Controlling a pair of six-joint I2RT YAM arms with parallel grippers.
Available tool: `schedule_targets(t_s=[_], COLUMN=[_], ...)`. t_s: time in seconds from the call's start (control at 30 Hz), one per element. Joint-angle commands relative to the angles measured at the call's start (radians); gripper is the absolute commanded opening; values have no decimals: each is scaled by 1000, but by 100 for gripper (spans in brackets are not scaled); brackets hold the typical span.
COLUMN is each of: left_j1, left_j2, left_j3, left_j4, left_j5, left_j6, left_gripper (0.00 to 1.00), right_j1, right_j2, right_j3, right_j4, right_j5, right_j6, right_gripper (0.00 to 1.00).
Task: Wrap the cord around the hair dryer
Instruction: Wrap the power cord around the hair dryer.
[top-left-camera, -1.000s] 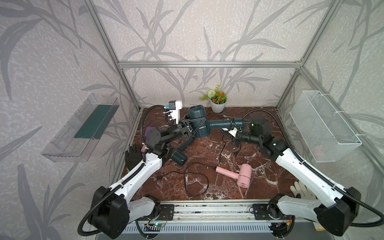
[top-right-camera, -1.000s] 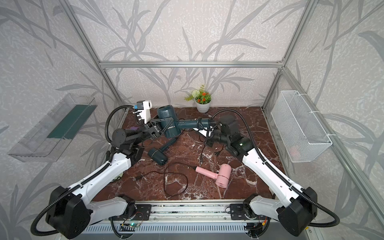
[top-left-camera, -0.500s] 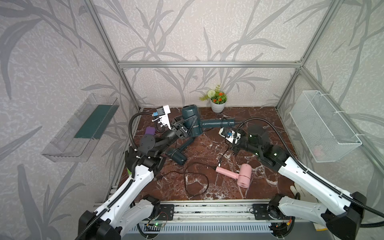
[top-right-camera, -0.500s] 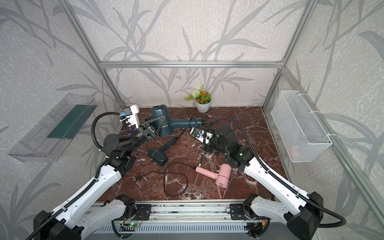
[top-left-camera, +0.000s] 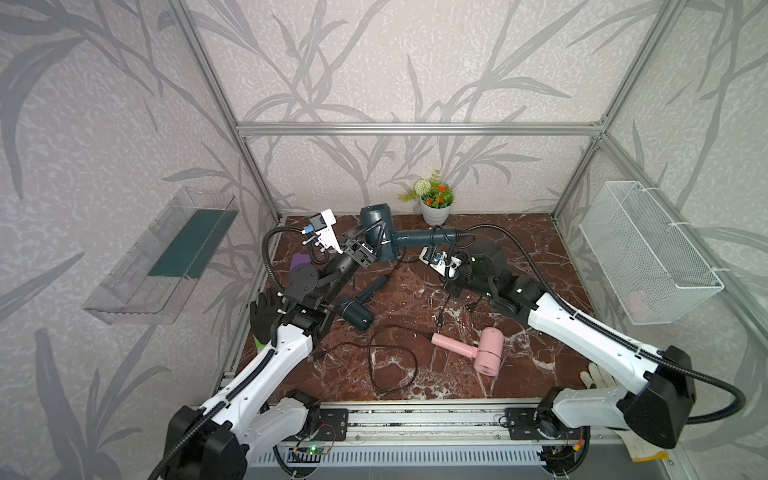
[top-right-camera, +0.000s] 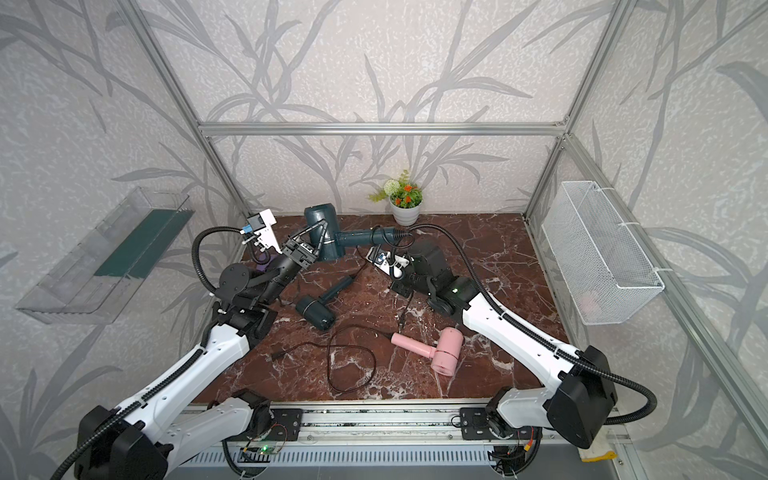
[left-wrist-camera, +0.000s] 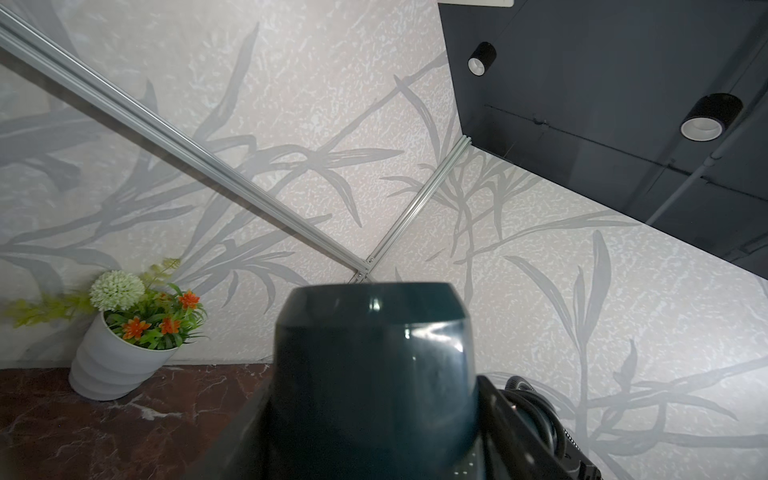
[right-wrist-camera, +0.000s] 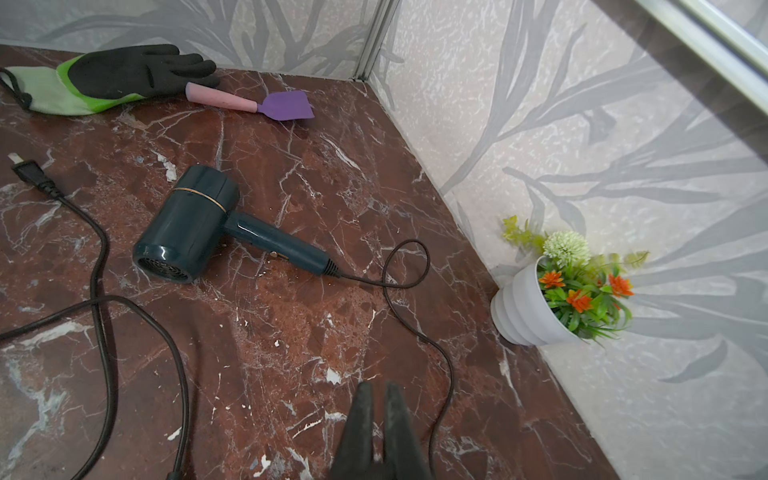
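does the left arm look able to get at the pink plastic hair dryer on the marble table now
Probably not: the left gripper is shut on the large dark teal hair dryer, aloft near the back wall. The pink plastic hair dryer lies uncovered on the right half of the marble table.

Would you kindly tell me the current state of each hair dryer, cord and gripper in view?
large teal hair dryer: lifted off the table, handle roughly level.
left gripper: shut on the large teal hair dryer's barrel.
right gripper: shut; whether it pinches a cord is unclear.
small teal hair dryer: lying on the table, thin cord loose.
pink hair dryer: lying on the table, black cord unwound in a loop.
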Motion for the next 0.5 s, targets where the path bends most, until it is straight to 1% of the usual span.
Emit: schedule_targets(t_s=[0.0, 0.13, 0.27, 0.37, 0.47], left_j1=[23, 33, 36, 34, 32], left_j2=[-71, -143, -182, -184, -178], left_j3=[9, -24, -44, -61, -63], left_j4=[130, 109, 58, 44, 1], left_j5=[-181, -239, -314, -375, -421], left_j6=[-32, -24, -10, -14, 1], left_gripper=[0, 0, 0, 0, 0], right_j1=[-44, -101, -104, -98, -52], right_j2=[-3, -30, -53, -81, -116], right_j3=[-25, -89, -129, -145, -128], right_j4=[56, 158, 202, 223, 178], right_j5=[-140, -238, -276, -281, -211], right_j6=[75, 187, 235, 262, 217], right_gripper=[4, 3, 3, 0, 0])
